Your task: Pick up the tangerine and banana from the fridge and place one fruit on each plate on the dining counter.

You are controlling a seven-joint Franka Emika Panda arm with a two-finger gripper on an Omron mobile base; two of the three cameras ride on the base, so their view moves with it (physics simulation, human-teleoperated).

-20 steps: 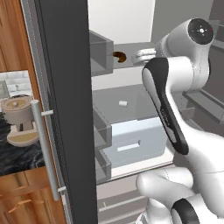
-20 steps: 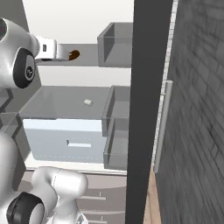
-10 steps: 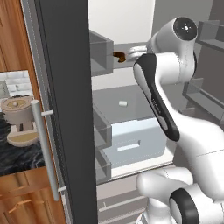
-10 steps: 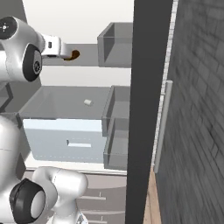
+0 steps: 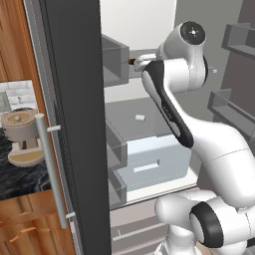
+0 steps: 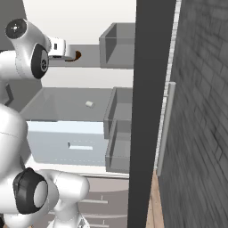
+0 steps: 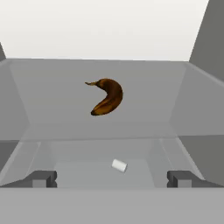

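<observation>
The fridge (image 5: 74, 124) stands open, its dark door with a long bar handle (image 5: 50, 174) at the left of the left base view and at the right of the right base view. The arm reaches into the white interior at the height of an upper grey shelf (image 7: 65, 96).

The gripper (image 7: 111, 178) is wide open and holds nothing; in the hand view its two dark fingertips (image 7: 41, 178) stand far apart at the bottom, near the shelf's front edge.

The banana (image 7: 107, 97) lies on that shelf, about midway between its side edges and toward the back, well ahead of the fingertips and touching neither. It is dark brown, curved, with its stem end pointing left in the hand view. In the right base view a brown bit of it (image 6: 78, 55) shows just past the hand.

Seen through the translucent shelf, a small white block (image 7: 119, 165) lies on the shelf below (image 6: 58, 102), which sits above a pale drawer (image 6: 67, 144). Door bins (image 6: 119, 133) hang on the door.
</observation>
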